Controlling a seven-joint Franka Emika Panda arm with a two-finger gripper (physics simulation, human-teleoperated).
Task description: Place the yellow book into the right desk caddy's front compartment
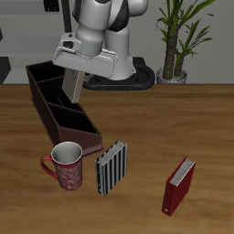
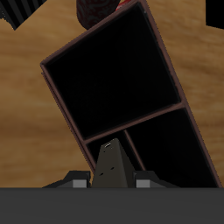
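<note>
The gripper (image 1: 72, 91) grasps the yellow book (image 2: 111, 164) above the right desk caddy (image 1: 55, 102), whose front compartment (image 2: 114, 74) looks dark inside.

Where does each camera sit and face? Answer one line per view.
Exterior view: in front, above the table, facing the robot; shows its arm and gripper over the maroon-brown desk caddy.
Wrist view: on the gripper, looking down into that caddy; shows it holding the grey-tan yellow book.
Shared: caddy, book, red mug.

Front compartment (image 2: 112, 74) of right desk caddy (image 1: 41, 99) open-topped, interior looks dark. Mug (image 1: 66, 166) just beside its front end; striped book (image 1: 111, 168) near.
</note>
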